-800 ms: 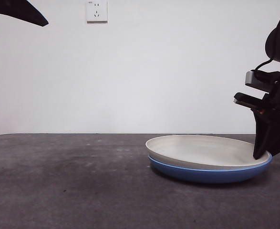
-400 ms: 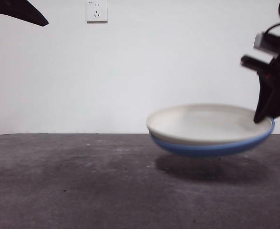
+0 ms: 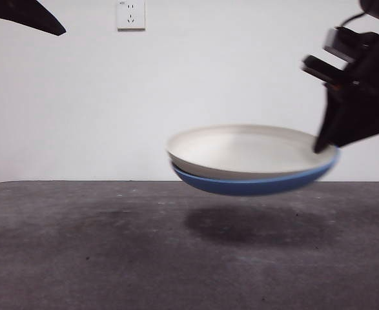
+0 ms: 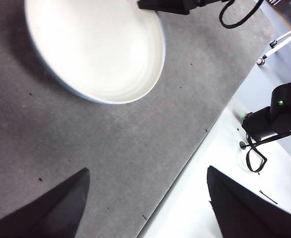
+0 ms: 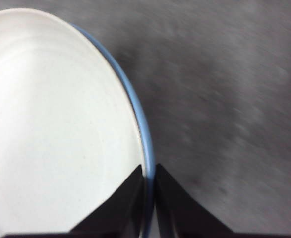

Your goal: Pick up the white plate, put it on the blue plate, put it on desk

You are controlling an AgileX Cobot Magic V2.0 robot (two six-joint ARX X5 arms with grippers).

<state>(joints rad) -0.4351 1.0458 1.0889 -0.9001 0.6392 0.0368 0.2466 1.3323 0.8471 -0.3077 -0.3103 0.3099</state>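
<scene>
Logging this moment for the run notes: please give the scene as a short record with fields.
white plate: nested in the blue plate
stack: in the air above the desk, tilted
right claw: shut on the stack's rim, one jaw inside, one outside
left claw: open, apart from the plates

The front view looks level across the desk (image 3: 79, 258). Each wrist view looks down past its own jaws; all share the white plate (image 3: 247, 152).
</scene>
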